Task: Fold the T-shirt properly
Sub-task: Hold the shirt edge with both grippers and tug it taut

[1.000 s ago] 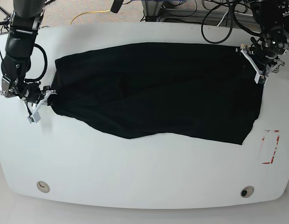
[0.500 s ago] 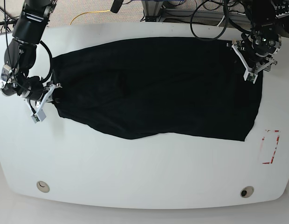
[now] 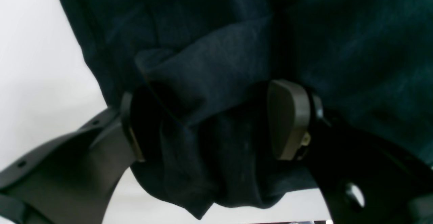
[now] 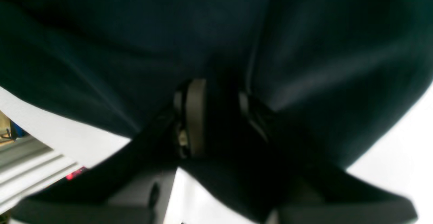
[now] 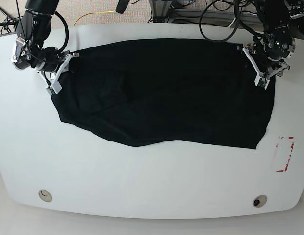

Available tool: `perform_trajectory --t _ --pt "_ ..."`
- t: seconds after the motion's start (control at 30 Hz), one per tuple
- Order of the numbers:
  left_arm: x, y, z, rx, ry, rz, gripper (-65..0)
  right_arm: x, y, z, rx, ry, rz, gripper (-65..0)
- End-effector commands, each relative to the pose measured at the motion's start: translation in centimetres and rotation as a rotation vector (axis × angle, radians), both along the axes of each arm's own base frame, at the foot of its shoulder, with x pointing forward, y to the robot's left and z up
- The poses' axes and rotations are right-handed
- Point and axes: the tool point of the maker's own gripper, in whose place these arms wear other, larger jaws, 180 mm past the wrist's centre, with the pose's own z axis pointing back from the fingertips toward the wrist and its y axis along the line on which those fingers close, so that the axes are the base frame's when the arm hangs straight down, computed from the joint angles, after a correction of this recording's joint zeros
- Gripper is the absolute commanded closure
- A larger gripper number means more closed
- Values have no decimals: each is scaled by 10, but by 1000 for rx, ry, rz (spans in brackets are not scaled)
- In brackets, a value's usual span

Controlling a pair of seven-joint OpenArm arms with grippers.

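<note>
Black T-shirt (image 5: 166, 93) spread wide across the upper middle of the white table (image 5: 142, 181), long edge running from upper left to upper right, lower hem sagging toward frame centre. Left gripper (image 5: 262, 68) at the upper right of the base view, arm dropping in from the top edge under a tangle of cables (image 5: 225, 19) — jaws fairly wide but clamped on a thick bunched roll of cloth, seen close in the left wrist view with a grey pad (image 3: 287, 119) pressed into the fabric on each side. Right gripper (image 5: 58, 73) at the upper left, black arm bent down from the top corner, white fingers angled toward the shirt's corner — jaws nearly together, pinching a thin fold of dark cloth between pads (image 4: 196, 115) in the right wrist view. Bare table below the shirt, two round ports near the bottom edge, red-marked tag (image 5: 284, 154) at the right. Beyond the far edge, speckled floor, a yellow cable (image 5: 93, 14) and metal framing
</note>
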Motion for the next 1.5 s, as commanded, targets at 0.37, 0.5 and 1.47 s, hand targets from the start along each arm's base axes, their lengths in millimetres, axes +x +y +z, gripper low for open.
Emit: perform_trajectory --t 0.37,0.5,1.47 --pt "-4 19 5 66 27 -15 -444 -17 -63 5 -72 -29 -72 -116" --pt "-2 19 7 68 21 -15 -444 -13 -83 17 -92 -67 -130 -117" --pt "-2 18 6 62 22 -15 -444 -61 -32 31 8 -44 -105 -515"
